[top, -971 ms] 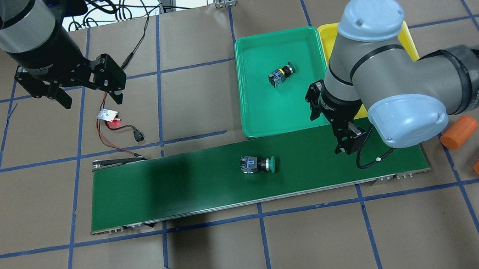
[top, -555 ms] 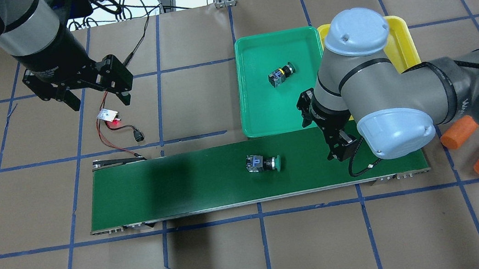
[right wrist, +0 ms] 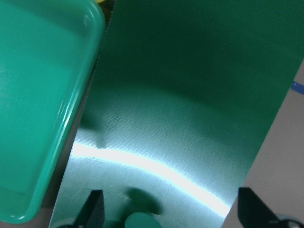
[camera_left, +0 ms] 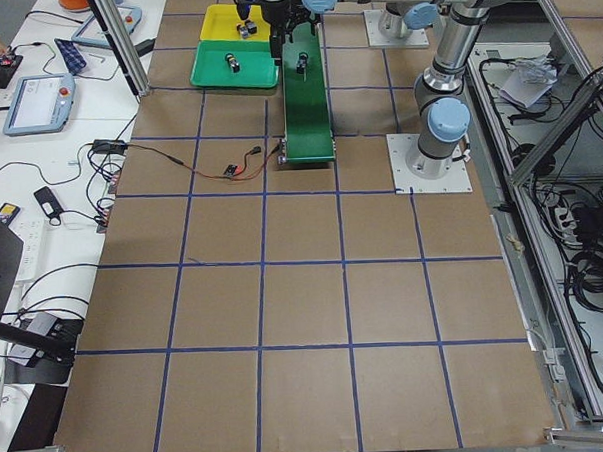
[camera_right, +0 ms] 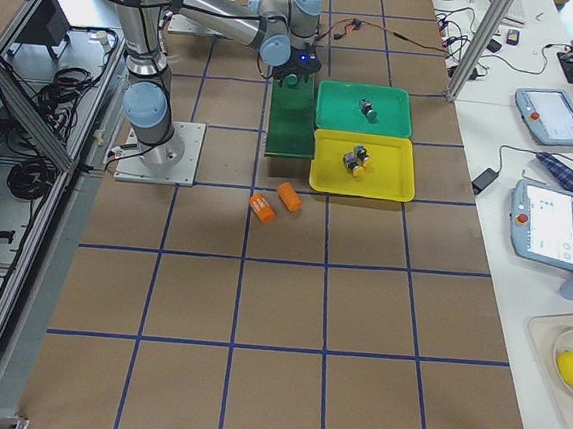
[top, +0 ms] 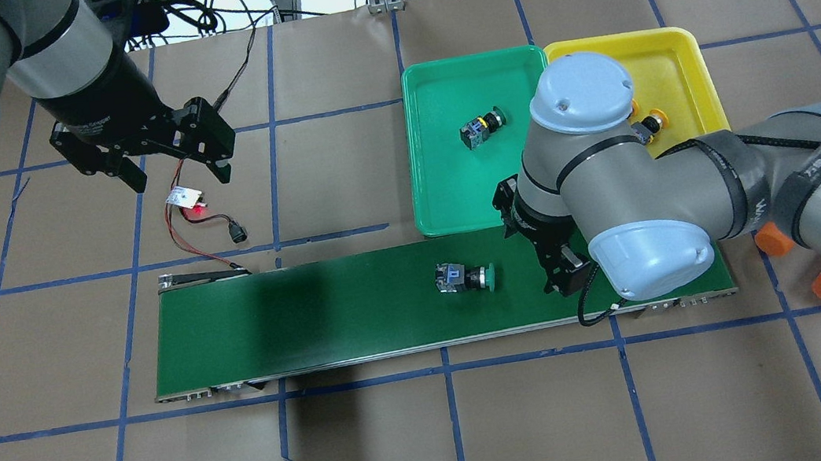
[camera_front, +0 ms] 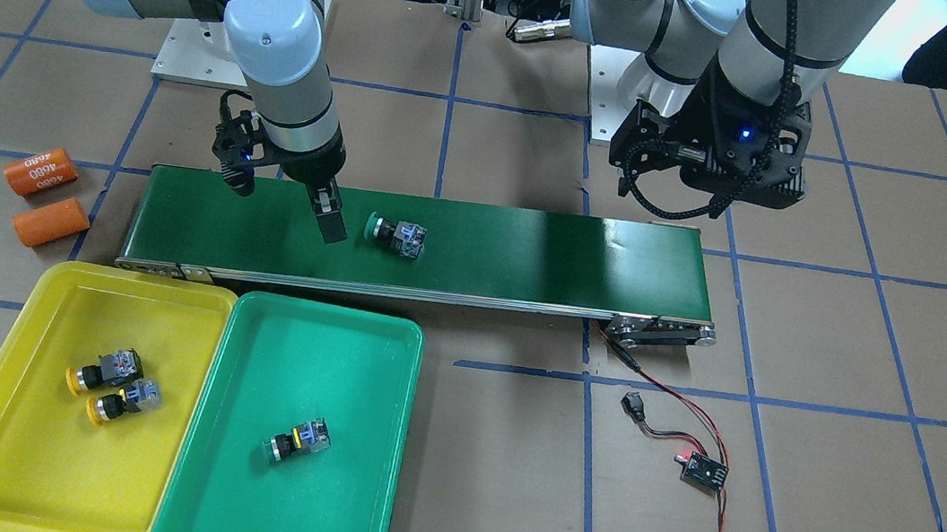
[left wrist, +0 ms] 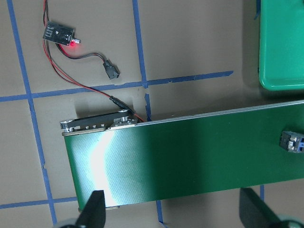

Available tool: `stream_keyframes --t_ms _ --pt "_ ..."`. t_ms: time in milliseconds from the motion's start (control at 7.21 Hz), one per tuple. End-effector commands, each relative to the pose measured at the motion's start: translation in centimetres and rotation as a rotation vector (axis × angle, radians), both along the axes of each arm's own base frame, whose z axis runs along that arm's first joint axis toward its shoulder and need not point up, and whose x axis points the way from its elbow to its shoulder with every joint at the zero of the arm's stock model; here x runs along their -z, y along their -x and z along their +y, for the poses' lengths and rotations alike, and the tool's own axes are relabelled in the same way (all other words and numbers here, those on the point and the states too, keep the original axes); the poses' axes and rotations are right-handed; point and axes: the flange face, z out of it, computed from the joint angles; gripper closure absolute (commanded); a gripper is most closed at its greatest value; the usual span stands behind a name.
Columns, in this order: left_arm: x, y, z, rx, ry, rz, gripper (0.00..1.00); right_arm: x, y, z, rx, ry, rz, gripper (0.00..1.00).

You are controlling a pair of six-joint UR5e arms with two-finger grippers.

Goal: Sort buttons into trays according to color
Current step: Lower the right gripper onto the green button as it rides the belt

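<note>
A green-capped button [top: 465, 280] lies on its side on the dark-green conveyor belt [top: 295, 317]; it also shows in the front view [camera_front: 396, 236]. My right gripper [top: 535, 246] is open and hangs low over the belt just right of it; the green cap [right wrist: 140, 221] shows at the bottom of the right wrist view. Another button [top: 480, 128] lies in the green tray [top: 454, 201]. Two yellow-capped buttons [camera_front: 104, 372] [camera_front: 120, 403] lie in the yellow tray [camera_front: 9, 444]. My left gripper [top: 175, 174] is open and empty, above the table beyond the belt's left end.
A small sensor board with a red light [top: 186, 198] and its wires lies beyond the belt's left end. Two orange cylinders [camera_front: 41, 169] [camera_front: 50, 221] lie off the belt's right end. The trays stand side by side beyond the belt.
The green-capped button has travelled right along the belt. My right arm has moved left toward it, uncovering the yellow tray. My left gripper has shifted slightly right.
</note>
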Motion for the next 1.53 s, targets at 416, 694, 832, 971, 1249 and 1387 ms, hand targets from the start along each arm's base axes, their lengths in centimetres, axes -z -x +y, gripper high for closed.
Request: stream_keyframes --t_ms 416,694,832,971,1249,1387 --pt "-0.3 -0.6 0.2 0.005 0.007 -0.05 0.0 2.5 -1.1 0.1 0.009 -0.041 0.011 0.0" --pt "0.0 -0.5 0.1 0.005 0.002 -0.046 0.0 2.7 -1.1 0.1 0.011 -0.046 0.012 0.0" --pt "-0.2 -0.5 0.3 0.003 0.005 -0.044 0.0 3.0 -1.1 0.0 0.012 -0.053 0.014 0.0" --pt "-0.2 -0.5 0.3 0.003 0.005 -0.044 0.0 2.9 -1.1 0.0 0.014 -0.052 0.015 0.0" --pt "0.0 -0.5 0.3 0.005 0.002 -0.044 0.0 3.1 -1.0 0.0 0.014 -0.054 0.025 0.42" --pt "-0.1 -0.5 0.3 0.005 0.004 -0.044 0.0 3.0 -1.0 -0.1 0.008 -0.051 0.024 0.99"
